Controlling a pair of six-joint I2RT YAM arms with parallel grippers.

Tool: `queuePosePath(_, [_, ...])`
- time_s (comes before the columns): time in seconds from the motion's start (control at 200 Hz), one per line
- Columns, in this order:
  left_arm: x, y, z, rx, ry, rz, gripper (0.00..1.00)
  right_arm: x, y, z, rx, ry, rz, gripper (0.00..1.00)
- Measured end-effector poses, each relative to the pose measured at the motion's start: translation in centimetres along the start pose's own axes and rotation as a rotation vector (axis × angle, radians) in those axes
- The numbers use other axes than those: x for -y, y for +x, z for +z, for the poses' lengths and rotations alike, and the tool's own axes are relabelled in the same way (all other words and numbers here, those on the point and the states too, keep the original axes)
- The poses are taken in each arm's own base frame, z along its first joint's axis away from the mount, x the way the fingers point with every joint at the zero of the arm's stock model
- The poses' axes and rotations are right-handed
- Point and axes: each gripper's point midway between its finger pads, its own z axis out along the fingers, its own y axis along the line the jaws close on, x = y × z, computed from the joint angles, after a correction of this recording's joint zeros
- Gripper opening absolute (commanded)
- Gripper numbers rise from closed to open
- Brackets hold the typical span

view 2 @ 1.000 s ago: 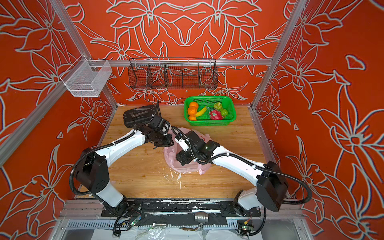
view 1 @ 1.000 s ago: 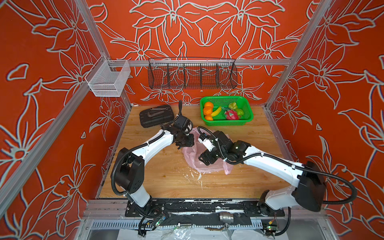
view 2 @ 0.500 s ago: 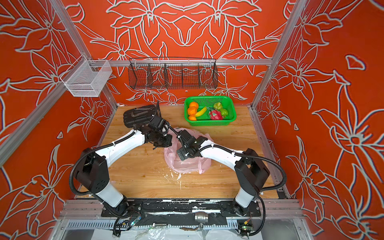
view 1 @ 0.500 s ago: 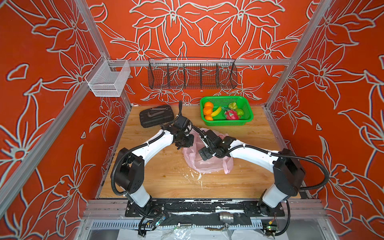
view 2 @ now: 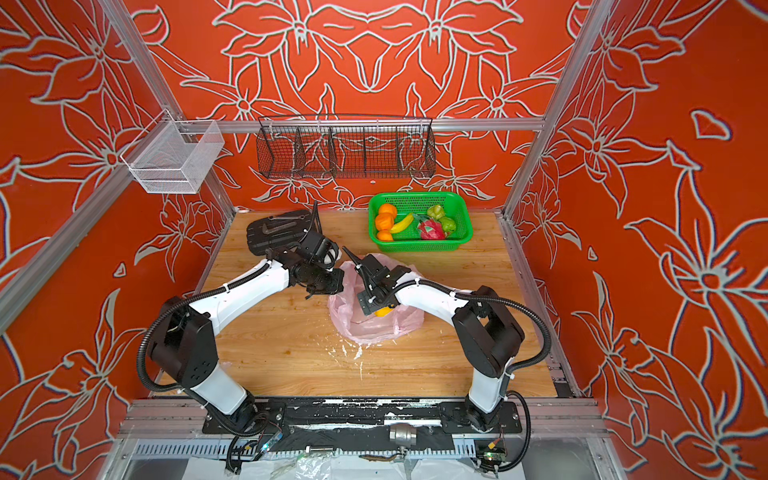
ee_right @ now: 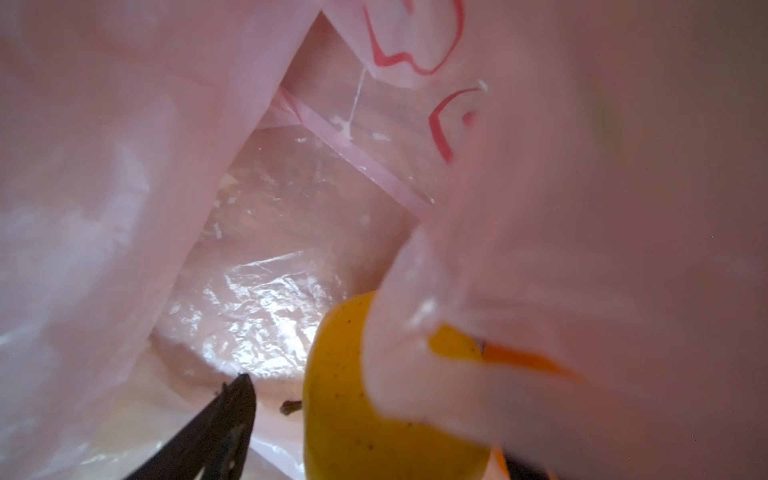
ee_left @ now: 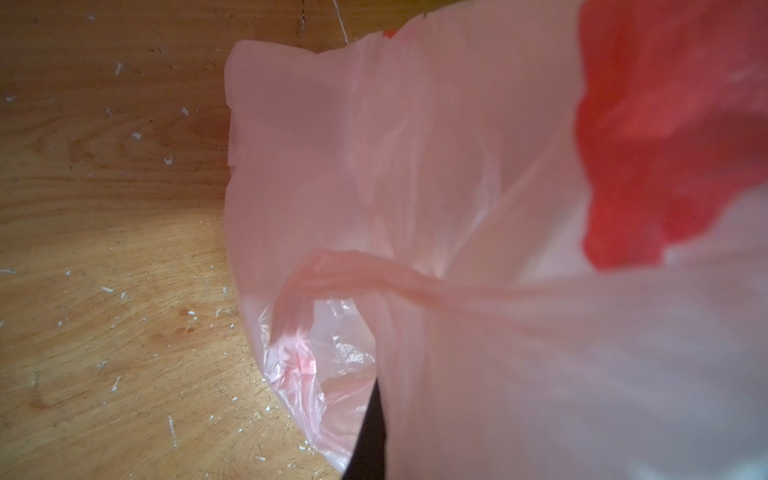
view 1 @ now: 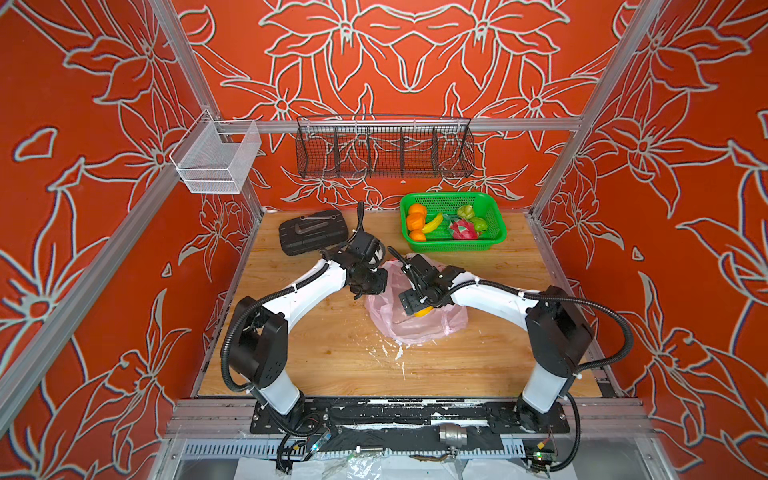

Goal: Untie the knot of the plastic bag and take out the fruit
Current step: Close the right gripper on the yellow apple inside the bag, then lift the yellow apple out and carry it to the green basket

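The pale-pink plastic bag (view 1: 415, 328) (view 2: 374, 330) lies crumpled mid-table with its mouth held open. My left gripper (view 1: 376, 286) (view 2: 332, 286) is shut on the bag's left edge; in the left wrist view a twisted handle strand (ee_left: 353, 274) runs across the film, and one dark finger (ee_left: 370, 440) shows. No tied knot is in view. My right gripper (view 1: 411, 301) (view 2: 370, 303) reaches into the bag, open around a yellow fruit (ee_right: 365, 415) (view 1: 423, 312). One finger (ee_right: 224, 415) stands just clear of the fruit. Film hides the opposite finger.
A green basket (view 1: 457, 246) (view 2: 419, 247) at the back right holds oranges (view 1: 415, 220), a banana, a dragon fruit (view 1: 463, 230) and green fruit. A black tool tray (view 1: 311, 232) lies back left. Wire baskets (view 1: 384, 151) hang on the wall. White scraps (view 1: 390, 353) litter the wood.
The left jaws have closed on the bag's edge. The right arm has drawn its elbow back and up, and its gripper has gone into the bag's mouth around the yellow fruit.
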Motion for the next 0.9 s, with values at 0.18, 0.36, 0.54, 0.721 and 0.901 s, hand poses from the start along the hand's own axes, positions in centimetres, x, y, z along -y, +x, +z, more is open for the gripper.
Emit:
queuePosePath(0.18, [0.0, 0.0, 0.0, 0.000, 0.000, 0.000, 0.00, -1.0, 0.6, 0.7, -0.030, -0.049, 0.019, 0.69])
queuePosePath(0.36, [0.0, 0.0, 0.0, 0.000, 0.000, 0.000, 0.00, -1.3, 0.6, 0.8, -0.031, -0.070, 0.031, 0.57])
queuePosePath(0.54, [0.0, -0.1, -0.1, 0.005, 0.000, 0.004, 0.30, -1.2, 0.8, 0.6, -0.014, -0.076, 0.033, 0.53])
queuePosePath(0.721, [0.5, -0.5, -1.3, 0.040, 0.015, 0.007, 0.41, -1.1, 1.4, -1.3, 0.029, -0.111, 0.039, 0.52])
queuePosePath(0.901, [1.3, -0.9, -3.1, 0.086, 0.039, 0.021, 0.45, -1.5, -0.1, -5.0, 0.154, -0.188, 0.052, 0.52])
